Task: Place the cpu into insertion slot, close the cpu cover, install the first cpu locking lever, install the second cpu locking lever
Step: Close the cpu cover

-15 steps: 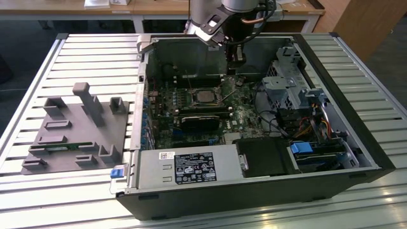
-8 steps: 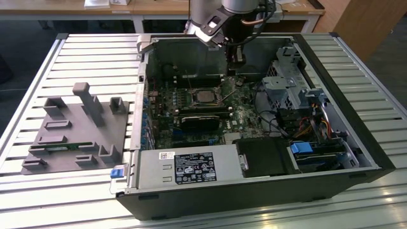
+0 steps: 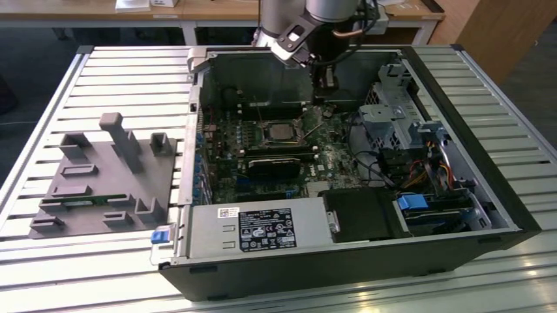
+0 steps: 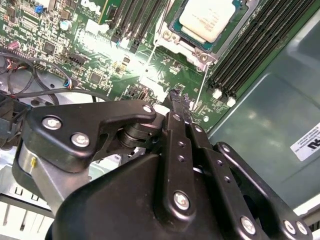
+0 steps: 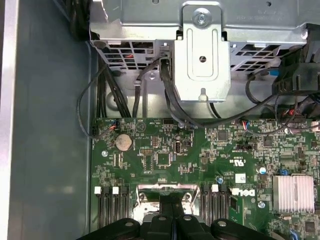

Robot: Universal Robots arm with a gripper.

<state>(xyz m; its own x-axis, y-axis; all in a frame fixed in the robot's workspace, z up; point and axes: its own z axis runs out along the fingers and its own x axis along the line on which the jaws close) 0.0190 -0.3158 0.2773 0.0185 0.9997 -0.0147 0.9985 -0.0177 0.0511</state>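
Hand (image 4: 176,96), fingers pressed together, poised near the seated cpu (image 4: 209,17); the thin locking lever (image 4: 202,87) likely wants steady, square downward pressure.

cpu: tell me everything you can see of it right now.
The cpu is a small, flat, square chip with a pale silvery metal face and rounded corners. It lies face up in the insertion slot on the green motherboard. The silvery cpu cover frames its edge; whether that is latched can't be told. The gripper hangs beside it, not touching.
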